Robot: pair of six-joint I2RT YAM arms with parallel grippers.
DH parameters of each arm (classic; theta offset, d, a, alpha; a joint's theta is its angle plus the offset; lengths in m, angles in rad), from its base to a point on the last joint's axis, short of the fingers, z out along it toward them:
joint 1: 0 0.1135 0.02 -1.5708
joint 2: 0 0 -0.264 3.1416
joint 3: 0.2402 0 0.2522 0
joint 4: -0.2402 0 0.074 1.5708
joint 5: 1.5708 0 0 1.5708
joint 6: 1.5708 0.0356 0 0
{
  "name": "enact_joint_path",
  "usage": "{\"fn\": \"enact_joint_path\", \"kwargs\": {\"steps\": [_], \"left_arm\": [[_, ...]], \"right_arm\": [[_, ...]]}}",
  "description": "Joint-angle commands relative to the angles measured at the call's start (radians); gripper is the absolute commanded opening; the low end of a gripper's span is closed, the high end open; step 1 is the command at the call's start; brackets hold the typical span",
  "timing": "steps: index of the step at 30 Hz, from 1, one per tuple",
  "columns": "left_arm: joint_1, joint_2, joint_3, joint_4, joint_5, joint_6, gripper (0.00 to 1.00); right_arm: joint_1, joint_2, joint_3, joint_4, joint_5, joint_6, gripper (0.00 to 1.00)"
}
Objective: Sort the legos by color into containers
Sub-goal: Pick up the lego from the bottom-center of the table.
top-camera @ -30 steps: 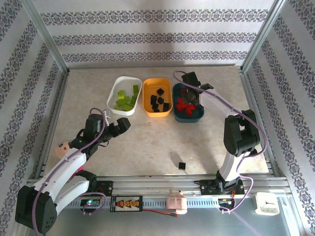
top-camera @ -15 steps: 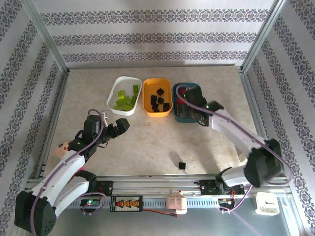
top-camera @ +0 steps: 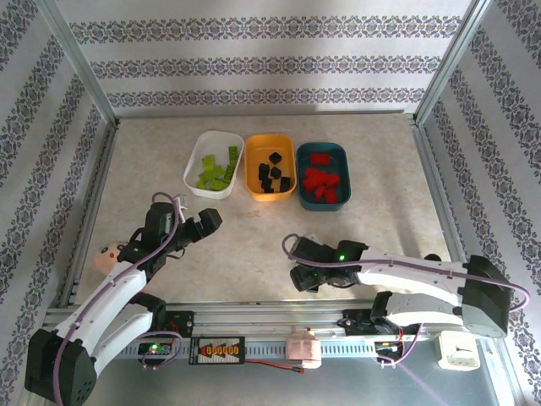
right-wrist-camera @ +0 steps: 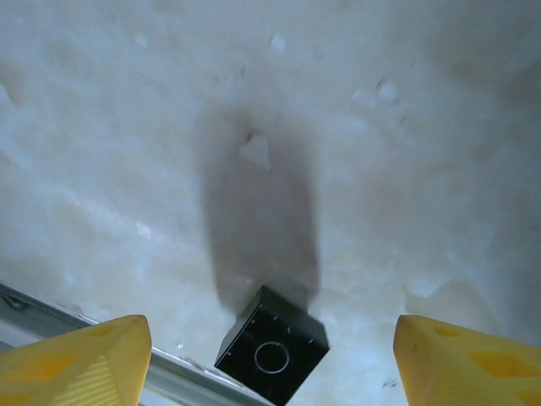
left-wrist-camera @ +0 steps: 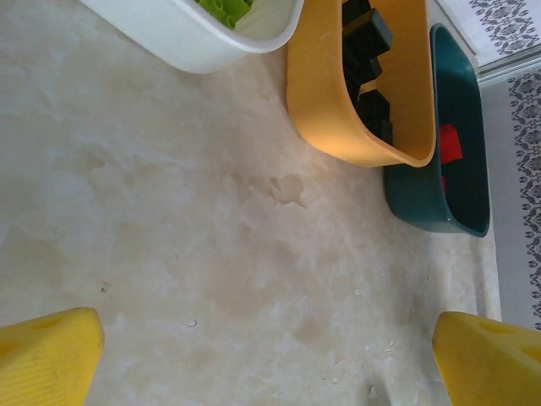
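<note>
A loose black lego [right-wrist-camera: 270,357] is framed directly beneath the right gripper [top-camera: 301,276], centred between its parted, empty fingers. The left gripper [top-camera: 205,224], also spread wide, is seen well away.

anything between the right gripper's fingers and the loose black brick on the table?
Nothing. Right wrist view: the black brick sits on bare table, with empty gaps to both fingers of the open right gripper.

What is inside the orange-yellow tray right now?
Black legos, no other color, clustered toward its near end. In the left wrist view the orange-yellow tray hides some behind its wall.
</note>
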Motion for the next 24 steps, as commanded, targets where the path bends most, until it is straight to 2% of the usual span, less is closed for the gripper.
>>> {"fn": "enact_joint_path", "kwargs": {"steps": [1,6,18,24], "left_arm": [[-0.003,0.008,-0.003,0.025,0.0,-0.018,1.0],[-0.003,0.015,0.0,0.022,0.007,-0.014,1.0],[-0.004,0.012,0.01,0.014,-0.001,-0.013,1.0],[-0.004,0.007,0.028,-0.014,-0.017,0.002,1.0]], "right_arm": [[0.041,0.055,-0.029,-0.001,0.004,0.091,0.76],[0.048,0.116,-0.057,0.05,0.002,0.107,0.72],[0.046,0.155,-0.054,0.085,-0.003,0.078,0.36],[-0.026,0.095,0.079,0.071,0.008,-0.033,0.29]]}}
